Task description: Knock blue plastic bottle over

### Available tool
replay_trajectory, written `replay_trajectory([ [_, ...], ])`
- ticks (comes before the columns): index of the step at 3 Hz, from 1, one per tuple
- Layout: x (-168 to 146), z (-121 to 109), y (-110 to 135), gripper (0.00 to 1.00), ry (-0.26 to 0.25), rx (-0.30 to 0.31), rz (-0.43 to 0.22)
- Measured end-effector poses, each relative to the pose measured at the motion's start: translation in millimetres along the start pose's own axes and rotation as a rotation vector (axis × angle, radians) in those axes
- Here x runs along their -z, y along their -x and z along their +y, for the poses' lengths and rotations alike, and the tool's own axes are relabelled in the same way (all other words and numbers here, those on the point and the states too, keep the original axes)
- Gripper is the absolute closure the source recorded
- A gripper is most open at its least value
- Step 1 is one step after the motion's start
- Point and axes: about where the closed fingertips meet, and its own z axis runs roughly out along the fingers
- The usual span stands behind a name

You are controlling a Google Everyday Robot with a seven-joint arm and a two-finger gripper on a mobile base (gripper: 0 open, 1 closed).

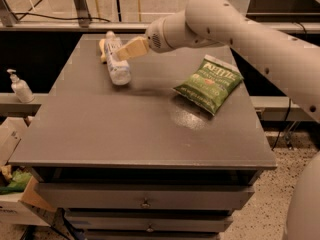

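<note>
The arm (235,29) is reaching in from the right over the table (125,134), and the green bag (209,84) is lying flat, well apart from the work. The bottle (119,66) is lying on its side near the far left corner, cap pointing away (so the knock looks done). The gripper (112,50) is sitting over the bottle's upper part with its fingers (132,48) spread wide, one on each side, not visibly squeezing.

The danger is in the retreat. A finger catching the round bottle could be rolling it off the left edge, toward the dispenser (20,86) standing on the ledge below.

The bag's white lettering seems to read "Kettle"; the bottle's label is unreadable.
</note>
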Motion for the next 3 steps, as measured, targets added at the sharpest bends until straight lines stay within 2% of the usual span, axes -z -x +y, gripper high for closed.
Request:
replay_trajectory([
  [1, 7.8, -17.6, -2.3, 0.00, -0.030, -0.035, -0.017],
  [3, 23.4, -23.7, -15.1, 0.00, -0.048, -0.066, -0.026],
])
